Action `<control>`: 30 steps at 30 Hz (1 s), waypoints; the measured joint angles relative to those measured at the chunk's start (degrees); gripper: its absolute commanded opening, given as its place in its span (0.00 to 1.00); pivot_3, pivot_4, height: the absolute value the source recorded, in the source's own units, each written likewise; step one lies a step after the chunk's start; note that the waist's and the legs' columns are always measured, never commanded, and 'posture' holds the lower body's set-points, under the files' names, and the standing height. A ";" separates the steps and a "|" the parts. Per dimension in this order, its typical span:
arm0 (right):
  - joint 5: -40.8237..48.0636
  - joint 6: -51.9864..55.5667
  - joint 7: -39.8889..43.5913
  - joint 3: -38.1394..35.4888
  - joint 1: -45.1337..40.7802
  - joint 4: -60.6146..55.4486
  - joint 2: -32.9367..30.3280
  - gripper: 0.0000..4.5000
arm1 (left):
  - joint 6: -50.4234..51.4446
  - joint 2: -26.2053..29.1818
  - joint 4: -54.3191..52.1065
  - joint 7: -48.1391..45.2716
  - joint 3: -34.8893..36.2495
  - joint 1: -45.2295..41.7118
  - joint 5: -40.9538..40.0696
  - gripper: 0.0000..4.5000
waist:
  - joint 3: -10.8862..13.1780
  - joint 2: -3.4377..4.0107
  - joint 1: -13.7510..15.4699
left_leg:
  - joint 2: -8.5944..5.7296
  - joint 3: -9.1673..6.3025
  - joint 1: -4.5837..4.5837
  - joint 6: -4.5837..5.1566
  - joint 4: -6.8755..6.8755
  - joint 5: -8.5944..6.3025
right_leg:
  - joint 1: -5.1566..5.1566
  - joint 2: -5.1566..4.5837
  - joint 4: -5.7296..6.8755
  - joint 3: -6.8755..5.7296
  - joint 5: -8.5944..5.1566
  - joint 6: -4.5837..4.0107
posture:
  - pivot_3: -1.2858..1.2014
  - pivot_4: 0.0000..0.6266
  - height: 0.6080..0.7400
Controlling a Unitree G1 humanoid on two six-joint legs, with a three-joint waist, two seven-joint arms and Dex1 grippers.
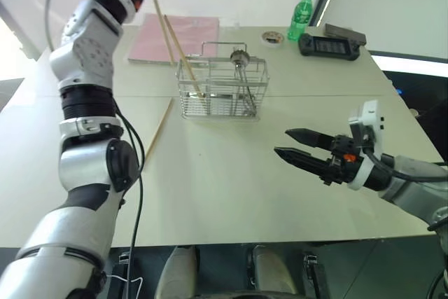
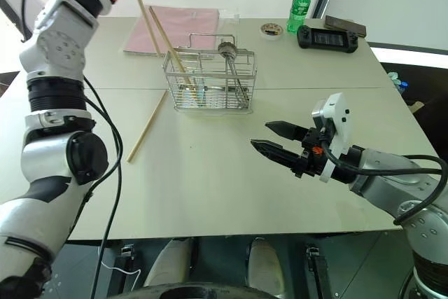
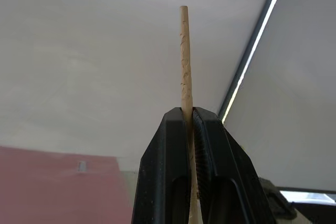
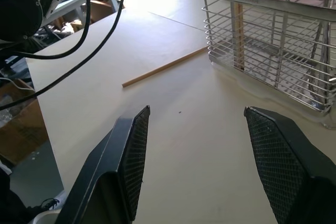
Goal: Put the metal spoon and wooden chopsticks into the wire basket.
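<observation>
Silver wire-grid basket [image 1: 222,89] is standing upright, holding the shiny metal spoon [image 1: 241,68] and one leaning tan wooden chopstick [image 1: 183,57]; another chopstick [image 2: 148,125] is lying alongside.

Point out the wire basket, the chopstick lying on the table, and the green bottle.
wire basket [image 1: 222,97], left eye view, on its front wire wall.
chopstick on the table [image 1: 159,129], left eye view, on the middle of the stick.
green bottle [image 1: 301,16], left eye view, on its body below the yellow cap.
</observation>
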 measured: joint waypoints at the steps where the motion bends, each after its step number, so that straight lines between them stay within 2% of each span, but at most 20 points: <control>1: 0.21 0.00 -0.38 0.07 0.35 -0.17 0.23 0.66 | -0.11 -0.07 0.25 -0.01 0.00 -0.03 0.00 0.01 | 0.01 0.01 -0.17 | 0.00 0.00 0.00 0.00 0.00 0.00 | 0.00 0.00 0.00 0.00 0.00 0.00 | 0.52 0.24 0.86; 5: 0.28 -0.22 -1.37 0.07 2.24 -1.06 0.28 0.66 | -0.46 -1.50 1.10 -0.49 -0.21 -0.85 0.04 0.01 | 0.01 0.01 -0.23 | 0.00 0.01 0.00 0.00 0.06 0.00 | 0.07 0.00 -0.04 0.00 0.00 0.00 | 0.52 0.24 0.86; 10: 0.87 -1.21 -1.33 -0.84 3.12 -1.16 0.27 0.66 | -4.12 -2.35 0.75 -2.11 -3.89 -0.65 2.33 0.01 | 0.01 0.02 -0.18 | 0.00 0.01 0.04 -0.01 0.09 0.00 | 0.13 0.00 -0.06 0.00 0.01 -0.01 | 0.52 0.24 0.86; 13: 1.49 -1.62 -1.13 -2.17 3.51 -0.58 0.27 0.66 | -7.67 -3.59 -2.48 -3.44 -6.74 2.91 4.20 0.01 | 0.00 0.03 -0.16 | 0.00 0.01 0.04 0.00 0.08 0.00 | 0.15 0.00 -0.10 0.01 0.01 -0.01 | 0.52 0.24 0.86; 19: 5.76 -2.79 -3.71 -2.92 1.67 1.31 1.30 0.66 | -7.79 -8.90 -8.98 -1.55 -8.87 11.67 4.31 0.01 | 0.01 0.04 -0.19 | 0.00 0.00 0.03 0.00 0.10 0.00 | 0.14 0.00 -0.08 0.01 0.01 -0.02 | 0.52 0.24 0.86; 24: 6.58 -2.91 -5.37 -2.85 1.23 1.32 1.25 0.66 | -7.48 -9.68 -13.48 1.52 -8.96 15.23 4.36 0.01 | 0.00 0.06 -0.19 | 0.00 0.00 0.03 0.01 0.09 0.00 | 0.13 0.00 -0.08 0.01 0.01 -0.02 | 0.52 0.24 0.86; 29: 6.93 -2.91 -6.17 -2.30 0.12 1.49 1.15 0.66 | -5.89 -9.67 -17.88 3.26 -8.92 19.18 4.13 0.39 | 0.00 0.07 -0.12 | 0.00 0.00 0.03 0.01 0.12 0.00 | 0.15 0.00 -0.08 0.01 0.01 -0.02 | 0.52 0.24 0.86; 30: 7.09 -2.91 -6.38 -2.08 -0.35 1.62 1.08 0.66 | -4.91 -9.78 -19.16 3.30 -8.89 19.93 3.69 0.52 | 0.00 0.07 -0.10 | 0.00 0.00 0.03 0.01 0.13 0.00 | 0.15 0.00 -0.08 0.01 0.01 -0.02 | 0.52 0.24 0.86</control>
